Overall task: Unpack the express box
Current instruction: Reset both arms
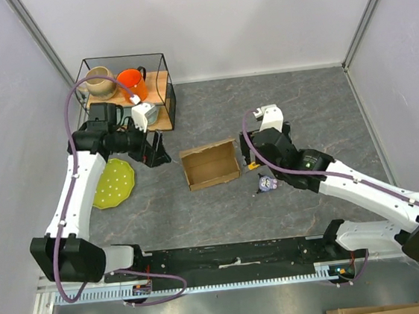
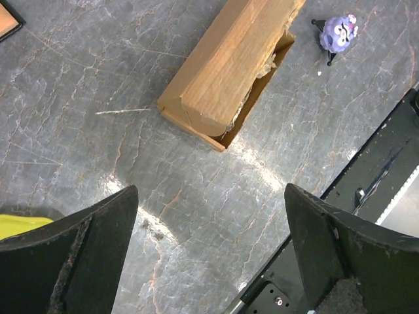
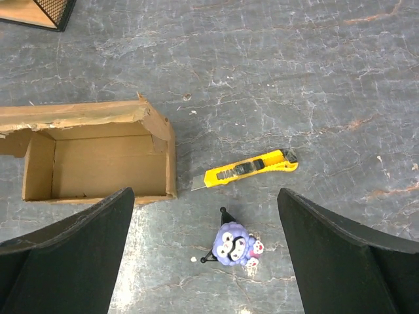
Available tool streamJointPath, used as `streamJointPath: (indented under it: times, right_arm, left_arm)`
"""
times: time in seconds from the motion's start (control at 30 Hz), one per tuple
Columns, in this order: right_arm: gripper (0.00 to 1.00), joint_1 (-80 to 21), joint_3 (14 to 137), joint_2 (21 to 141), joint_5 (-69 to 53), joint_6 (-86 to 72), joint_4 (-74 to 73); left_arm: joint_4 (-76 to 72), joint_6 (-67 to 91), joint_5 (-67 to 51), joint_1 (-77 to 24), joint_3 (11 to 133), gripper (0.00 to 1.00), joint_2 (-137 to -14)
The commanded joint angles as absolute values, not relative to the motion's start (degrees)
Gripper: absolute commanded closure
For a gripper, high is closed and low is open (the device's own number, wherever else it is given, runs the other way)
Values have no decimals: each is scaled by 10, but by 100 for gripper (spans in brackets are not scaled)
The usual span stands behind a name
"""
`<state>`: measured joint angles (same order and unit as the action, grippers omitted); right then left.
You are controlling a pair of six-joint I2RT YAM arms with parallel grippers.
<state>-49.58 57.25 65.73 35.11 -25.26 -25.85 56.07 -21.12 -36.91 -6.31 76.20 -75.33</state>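
The express box (image 1: 210, 164) lies open in the middle of the table, a brown cardboard box with a torn upper edge. Its inside looks empty in the right wrist view (image 3: 91, 157), and the left wrist view shows its side (image 2: 226, 69). A small purple toy figure (image 3: 236, 245) and a yellow utility knife (image 3: 245, 170) lie on the table just right of the box. My right gripper (image 3: 205, 191) is open and empty, above the toy and knife. My left gripper (image 2: 211, 190) is open and empty, left of the box (image 1: 156, 151).
A green plate (image 1: 113, 182) lies left of the box, under the left arm. A black wire shelf (image 1: 159, 95) at the back left holds a beige mug (image 1: 100, 82), an orange mug (image 1: 131, 83) and a white object (image 1: 144, 115). A black rail (image 1: 234, 252) runs along the near edge.
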Motion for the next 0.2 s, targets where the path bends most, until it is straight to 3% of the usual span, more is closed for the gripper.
streamJointPath:
  times: [0.0,0.17]
  right_arm:
    - [2,-493,579,635,334,-225,-257]
    - [2,-490,591,642,329,-218,-255]
  left_arm:
    - [555,-188,-355,-57,744,1,-729]
    - [546,-185,-343,-50,740,1,-717]
